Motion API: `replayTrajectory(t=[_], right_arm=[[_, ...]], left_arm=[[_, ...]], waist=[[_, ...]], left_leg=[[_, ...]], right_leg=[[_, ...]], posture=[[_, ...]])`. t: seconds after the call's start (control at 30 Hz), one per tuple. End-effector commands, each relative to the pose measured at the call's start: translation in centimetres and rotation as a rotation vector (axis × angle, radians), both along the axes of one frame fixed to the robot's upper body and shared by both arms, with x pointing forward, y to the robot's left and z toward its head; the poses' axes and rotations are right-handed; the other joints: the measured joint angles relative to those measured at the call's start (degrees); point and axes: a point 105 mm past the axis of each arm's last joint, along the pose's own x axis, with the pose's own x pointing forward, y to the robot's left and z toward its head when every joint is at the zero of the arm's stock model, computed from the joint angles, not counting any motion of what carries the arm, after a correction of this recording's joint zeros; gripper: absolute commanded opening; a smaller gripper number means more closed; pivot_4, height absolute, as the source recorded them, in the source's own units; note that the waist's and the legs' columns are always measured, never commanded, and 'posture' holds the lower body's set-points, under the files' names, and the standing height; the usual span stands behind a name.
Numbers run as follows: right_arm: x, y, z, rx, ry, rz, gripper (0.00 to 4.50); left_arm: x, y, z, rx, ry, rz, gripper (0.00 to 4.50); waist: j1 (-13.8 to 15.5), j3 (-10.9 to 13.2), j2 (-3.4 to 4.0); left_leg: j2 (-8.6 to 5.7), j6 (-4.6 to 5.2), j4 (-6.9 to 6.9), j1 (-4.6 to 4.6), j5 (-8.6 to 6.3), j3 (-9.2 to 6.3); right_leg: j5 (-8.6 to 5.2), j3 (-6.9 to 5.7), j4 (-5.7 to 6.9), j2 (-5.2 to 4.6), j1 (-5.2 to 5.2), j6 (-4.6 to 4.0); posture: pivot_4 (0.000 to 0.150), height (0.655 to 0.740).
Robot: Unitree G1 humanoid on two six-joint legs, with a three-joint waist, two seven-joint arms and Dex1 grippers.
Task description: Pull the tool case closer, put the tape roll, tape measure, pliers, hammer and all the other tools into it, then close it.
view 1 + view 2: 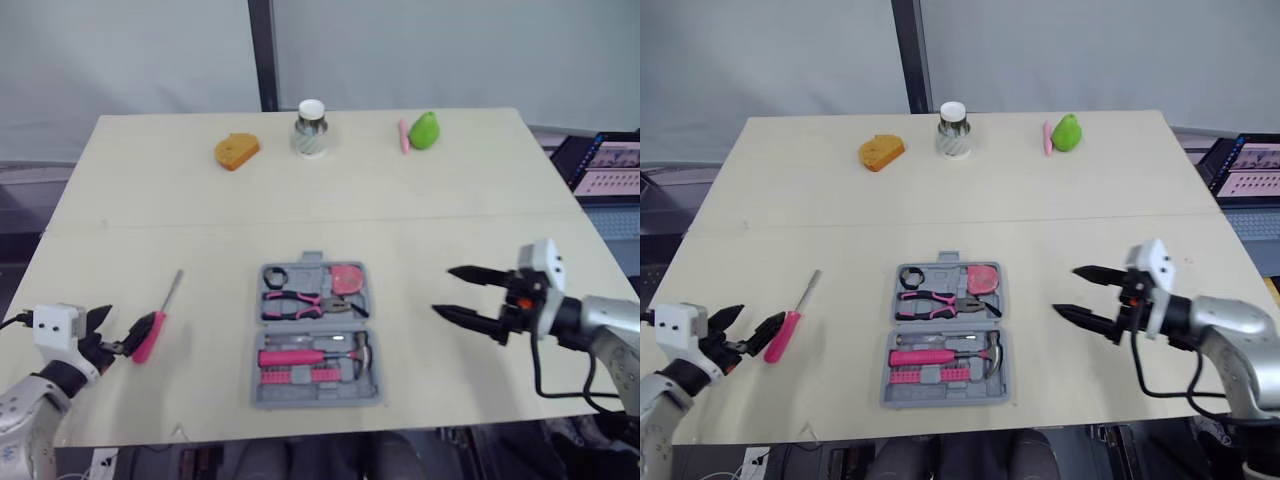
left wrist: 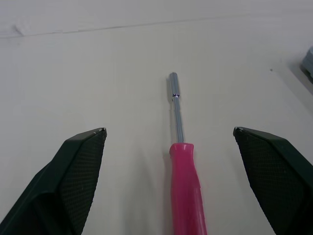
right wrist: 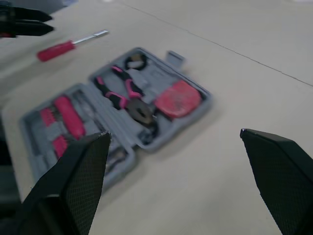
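One screwdriver (image 2: 184, 181) lies between left tool's (image 2: 168, 130) spread jaws.

L gripper (image 2: 168, 130), R gripper (image 1: 1065, 289) — fingers apart.

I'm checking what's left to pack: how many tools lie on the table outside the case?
1. The pink-handled screwdriver lies left of the open tool case, flanked by the open left end effector. The other visible tools sit in the case.

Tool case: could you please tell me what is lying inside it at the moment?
Black tape roll, pliers, pink tape measure, hammer and other pink tools. Anything beneath them is covered.
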Motion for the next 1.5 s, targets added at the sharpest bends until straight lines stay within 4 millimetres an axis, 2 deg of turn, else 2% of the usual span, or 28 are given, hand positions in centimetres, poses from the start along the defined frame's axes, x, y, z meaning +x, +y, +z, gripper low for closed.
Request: replayTrajectory(t=[0.03,0.1,0.23,0.43,0.57,0.83,1.0,1.17,1.47,1.5], right_arm=[[-0.7,3.1,2.3,0.003,-0.055,0.137,4.5],[-0.8,4.4,2.9,0.005,-0.069,0.192,4.5],[-0.9,5.9,3.9,-0.008,-0.093,0.261,4.5],[-1.2,6.9,4.9,-0.001,-0.118,0.297,4.5],[-1.7,7.1,5.2,-0.001,-0.124,0.307,4.5],[-2.7,7.4,6.0,-0.004,-0.134,0.339,4.5],[-2.7,7.2,6.0,-0.006,-0.133,0.338,4.5],[-2.6,7.3,6.0,0.0,-0.135,0.338,4.5],[-2.6,7.5,5.9,0.002,-0.139,0.34,4.5],[-2.7,7.5,5.9,0.003,-0.141,0.339,4.5]], left_arm=[[0.1,-1.0,-0.4,0.027,-0.004,0.039,4.47],[0.3,-1.3,-1.2,0.017,0.014,0.065,4.47],[1.2,-1.2,-2.0,0.044,0.059,0.078,4.47],[2.2,-2.0,-3.0,0.063,0.112,0.052,4.47],[2.5,-1.8,-4.0,0.069,0.162,0.083,4.47],[2.9,-1.5,-4.4,0.062,0.237,0.088,4.47],[2.3,-2.1,-4.6,0.077,0.298,0.049,4.47],[1.7,-1.7,-4.6,0.081,0.342,0.056,4.47],[2.3,-1.7,-5.0,0.084,0.357,0.041,4.47],[2.3,-1.7,-5.2,0.083,0.361,0.037,4.23]], waist=[[0.08,0.0,-0.01],[0.04,0.0,-0.02],[0.05,0.01,-0.08],[-0.07,0.02,-0.08],[-0.16,0.02,-0.08],[-0.14,0.02,-0.08],[-0.13,0.02,-0.08],[-0.17,0.02,-0.08],[-0.04,0.01,-0.08],[-0.02,0.01,-0.07]], left_leg=[[-0.01,0.0,0.02,-0.01,0.0,-0.02],[-0.01,0.0,0.01,-0.01,0.0,-0.04],[-0.03,0.0,0.0,-0.04,0.0,-0.08],[-0.04,0.02,0.0,-0.04,-0.02,-0.06],[-0.04,0.02,-0.01,-0.04,-0.02,-0.05],[-0.04,0.02,-0.01,-0.01,-0.02,-0.05],[-0.04,0.02,-0.01,-0.01,-0.02,-0.05],[-0.03,0.01,-0.03,0.0,-0.02,-0.04],[-0.03,0.01,-0.03,0.01,-0.02,-0.02],[-0.03,0.01,-0.02,0.01,-0.02,-0.03]], right_leg=[[0.0,0.0,0.0,0.0,0.01,0.0],[0.0,-0.01,0.0,0.01,0.01,0.0],[0.0,-0.05,-0.01,0.01,0.01,0.0],[0.0,-0.07,-0.01,0.0,-0.01,0.0],[0.0,-0.08,0.0,0.01,-0.02,0.0],[0.0,-0.07,0.01,0.0,-0.01,0.0],[0.0,-0.06,0.01,0.0,0.0,0.0],[0.0,-0.05,0.01,0.01,-0.01,0.0],[0.0,-0.04,0.01,0.0,-0.01,0.0],[0.0,-0.04,0.01,0.0,0.0,0.0]], posture=[[0.15,0.74],[0.15,0.74],[0.15,0.74],[0.15,0.74],[0.15,0.74],[0.15,0.74],[0.15,0.74],[0.15,0.74],[0.15,0.74],[0.15,0.74]])
